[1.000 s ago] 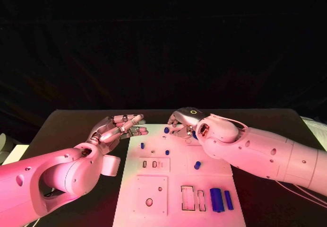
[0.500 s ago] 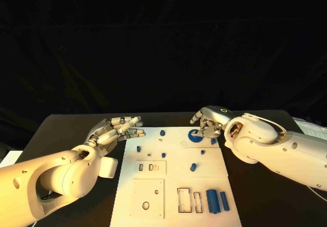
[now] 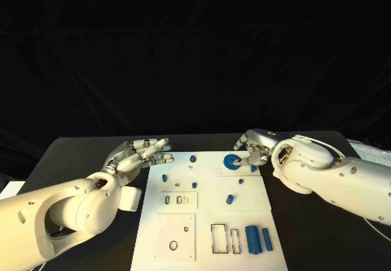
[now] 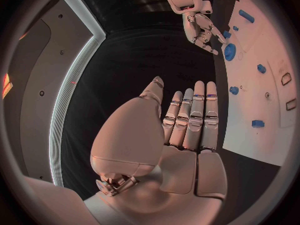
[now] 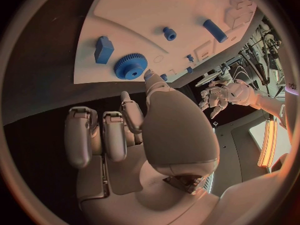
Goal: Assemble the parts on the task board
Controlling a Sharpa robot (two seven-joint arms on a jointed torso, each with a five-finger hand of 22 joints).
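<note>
The white task board (image 3: pixel 183 228) lies in the middle of the black table. A blue gear (image 3: pixel 231 162) sits at its far right corner. My right hand (image 3: pixel 254 149) hovers just right of the gear, fingertips close to its rim, holding nothing. In the right wrist view the gear (image 5: pixel 130 66) lies beyond the hand (image 5: pixel 125 130), apart from the thumb. My left hand (image 3: pixel 142 154) stays off the board's far left corner, fingers stretched out and empty, as the left wrist view (image 4: pixel 187 130) also shows. Several small blue pegs (image 3: pixel 194 184) stand on the board. Two long blue pieces (image 3: pixel 258 239) lie near its front right.
Empty rectangular recesses (image 3: pixel 224 237) and a round hole (image 3: pixel 173 245) sit in the board's near half. A blue block (image 5: pixel 103 49) stands next to the gear. White papers (image 3: pixel 372 150) lie at the table's right edge. Bare black table flanks the board.
My right hand has drawn back to the right, off the board's far part, uncovering the blue gear there. My left hand has kept its place.
</note>
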